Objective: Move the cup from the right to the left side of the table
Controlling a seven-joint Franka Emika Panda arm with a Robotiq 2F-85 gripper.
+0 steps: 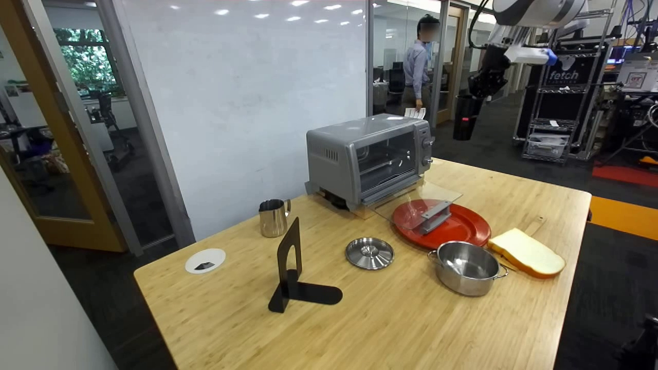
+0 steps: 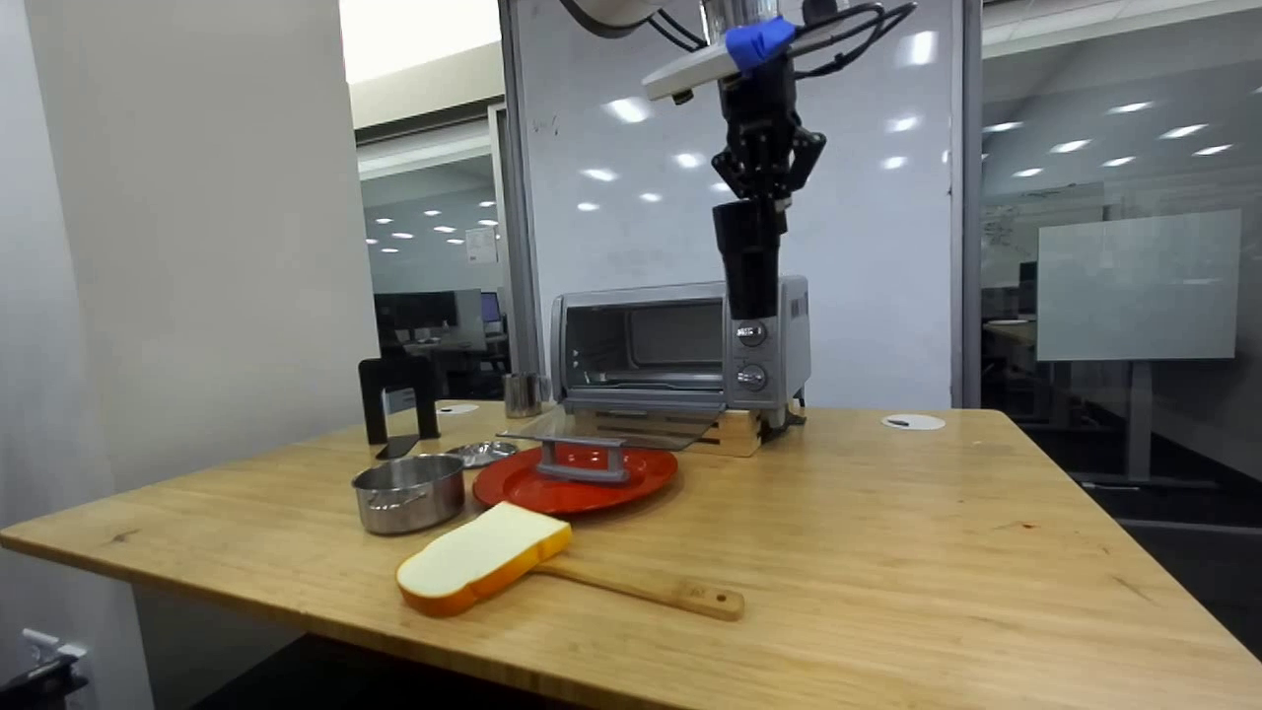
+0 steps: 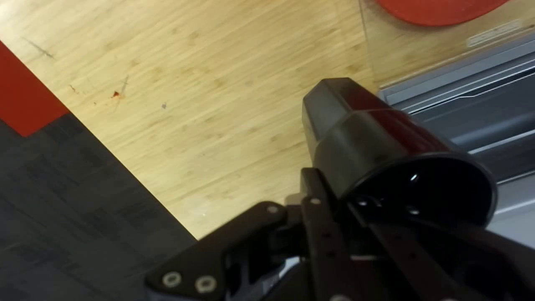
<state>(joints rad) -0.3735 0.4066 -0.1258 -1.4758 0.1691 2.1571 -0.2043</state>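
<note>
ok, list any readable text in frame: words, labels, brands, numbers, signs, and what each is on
"fetch": on a black panel in the background, in an exterior view; line beneath too small to read.
Strip label on the open glass door of the toaster oven: too blurred.
Oven knobs: any markings too small.
Posted sheet, background: too blurred.
Printed sheet on pale box: too small.

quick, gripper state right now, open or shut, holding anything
Gripper: closed, holding the black cup by its rim.
</note>
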